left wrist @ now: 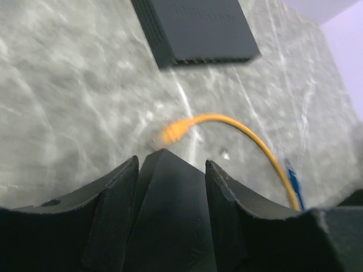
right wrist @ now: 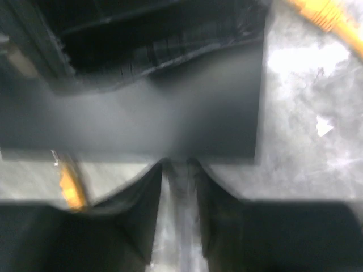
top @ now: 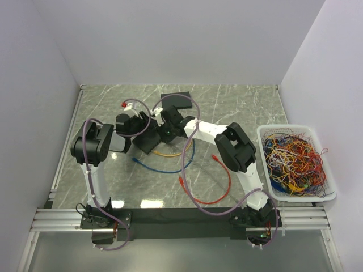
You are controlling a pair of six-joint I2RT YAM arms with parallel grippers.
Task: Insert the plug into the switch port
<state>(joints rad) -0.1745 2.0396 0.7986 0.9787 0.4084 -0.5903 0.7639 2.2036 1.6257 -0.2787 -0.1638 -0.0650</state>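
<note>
The black switch (left wrist: 195, 25) lies on the marble table with its row of ports facing my left wrist camera; it also shows in the top view (top: 177, 100). A yellow plug (left wrist: 174, 131) on its yellow cable (top: 168, 152) lies free on the table between the switch and my left gripper (left wrist: 171, 161). A black wedge-shaped box corner (left wrist: 170, 215) fills the gap between the left fingers. My right gripper (right wrist: 178, 165) has its fingers close together, tips at the near edge of a dark flat box (right wrist: 142, 119). Blur hides what is between them. Both grippers (top: 156, 133) meet mid-table.
A blue plug (left wrist: 291, 174) lies right of the yellow cable, and its blue cable (top: 161, 170) curves across the table. A red cable (top: 218, 192) lies nearer the right arm. A red plug (top: 123, 105) at the back left is on my left arm's own cable. A white basket (top: 286, 127) of tangled cables stands at the right edge.
</note>
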